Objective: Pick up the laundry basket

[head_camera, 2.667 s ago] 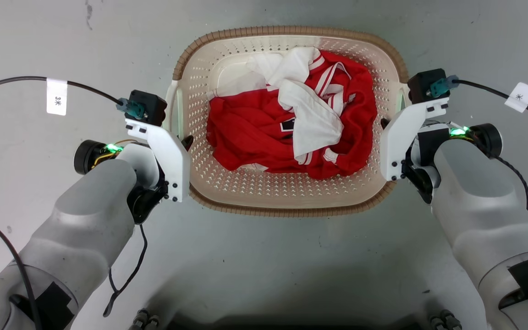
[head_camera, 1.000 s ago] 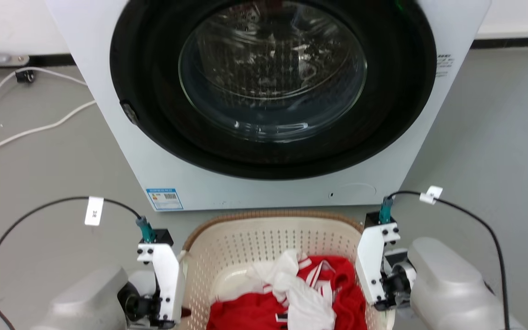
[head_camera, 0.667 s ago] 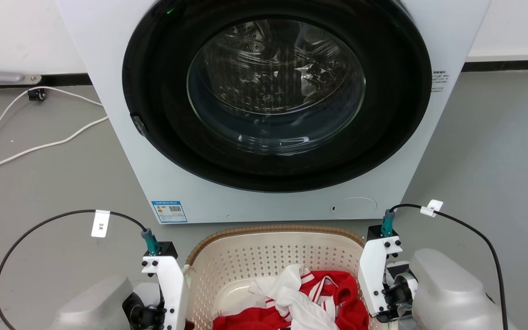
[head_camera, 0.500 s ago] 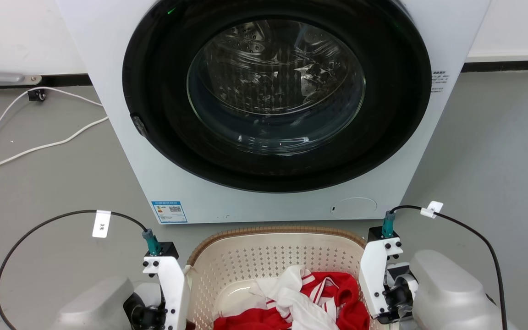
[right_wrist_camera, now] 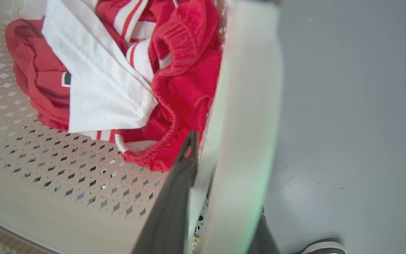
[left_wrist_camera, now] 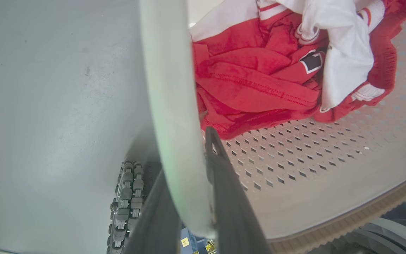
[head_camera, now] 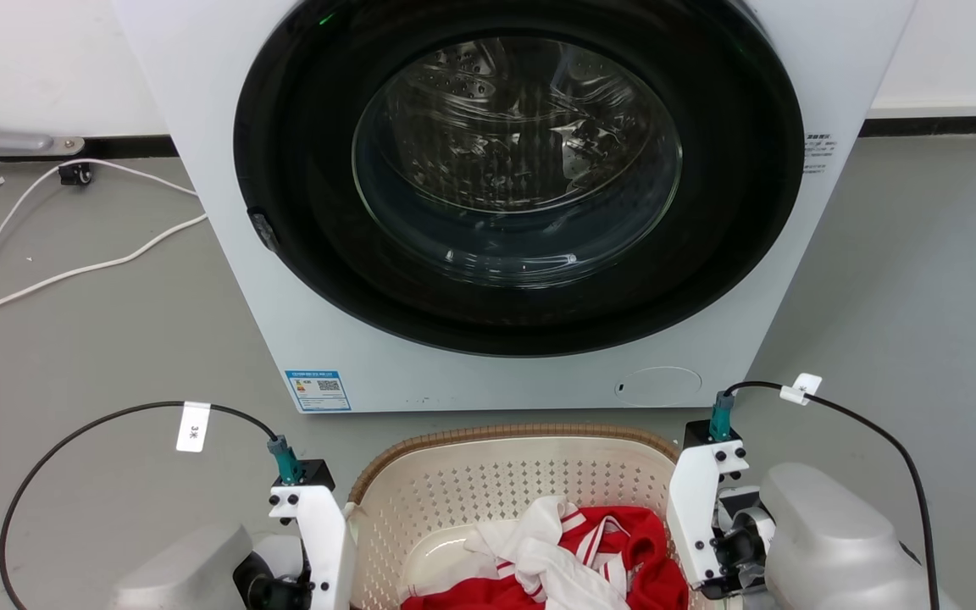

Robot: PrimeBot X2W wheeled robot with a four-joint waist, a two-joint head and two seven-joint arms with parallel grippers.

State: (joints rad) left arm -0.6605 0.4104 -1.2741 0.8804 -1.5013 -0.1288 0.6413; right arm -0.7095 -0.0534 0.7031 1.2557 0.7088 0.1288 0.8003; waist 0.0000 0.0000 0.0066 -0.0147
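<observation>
Fingers (left_wrist_camera: 224,190) of the left gripper (left_wrist_camera: 185,165) pinch the white left handle (left_wrist_camera: 167,88) of the laundry basket (head_camera: 505,479), one dark finger inside the wall and the other outside it. The right gripper (right_wrist_camera: 224,176) clamps the right handle (right_wrist_camera: 248,106) the same way, so each pair is pressed on plastic rather than spread. The basket thus lies squarely between the two arms, its long axis running from one gripper to the other across the robot's front, with neither arm nearer. Whether its base is off the floor (head_camera: 98,339) I cannot tell. Red and white clothes (left_wrist_camera: 259,81) lie bunched on its perforated bottom. Just beyond the brown far rim (head_camera: 505,432) stands the washing machine (head_camera: 471,381), so any further lift likely has to go straight up and level, both arms together, to avoid tipping the load or nudging the machine.
</observation>
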